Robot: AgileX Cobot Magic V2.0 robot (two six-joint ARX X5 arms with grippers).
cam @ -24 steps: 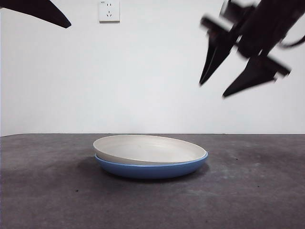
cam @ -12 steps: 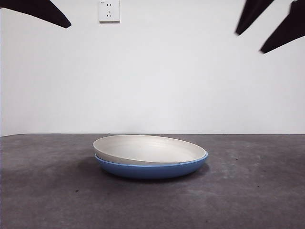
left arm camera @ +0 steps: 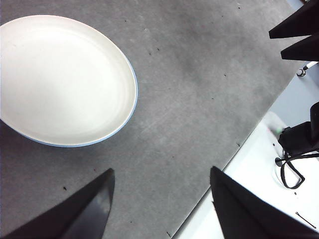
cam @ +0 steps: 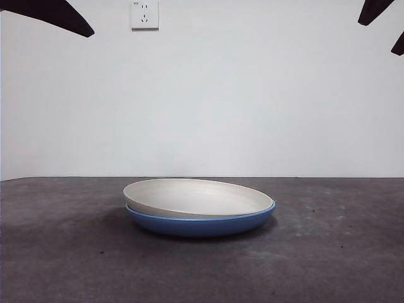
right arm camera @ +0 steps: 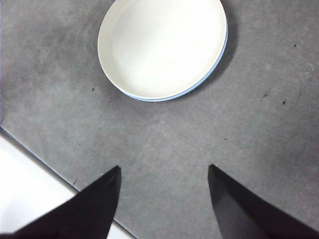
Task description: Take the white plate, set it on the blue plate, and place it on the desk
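Observation:
The white plate [cam: 196, 197] sits nested in the blue plate [cam: 202, 226] on the desk [cam: 63, 252], slightly tilted. Both plates show in the left wrist view [left arm camera: 62, 79] [left arm camera: 135, 97] and the right wrist view [right arm camera: 162, 45] [right arm camera: 164, 99]. My left gripper [left arm camera: 162, 172] is open and empty, high above the desk beside the plates; it shows as a black tip at the top corner [cam: 57, 16]. My right gripper [right arm camera: 164, 168] is open and empty, high above the desk, apart from the plates, at the other top corner [cam: 379, 38].
A wall socket [cam: 144, 14] is on the white wall behind. The desk's edge, with a pale floor [left arm camera: 249, 174] and a black cable [left arm camera: 291, 172] beyond it, shows in the left wrist view.
My right gripper has risen up and away from above the plates to the top corner of the front view. The plates and the left arm have not moved.

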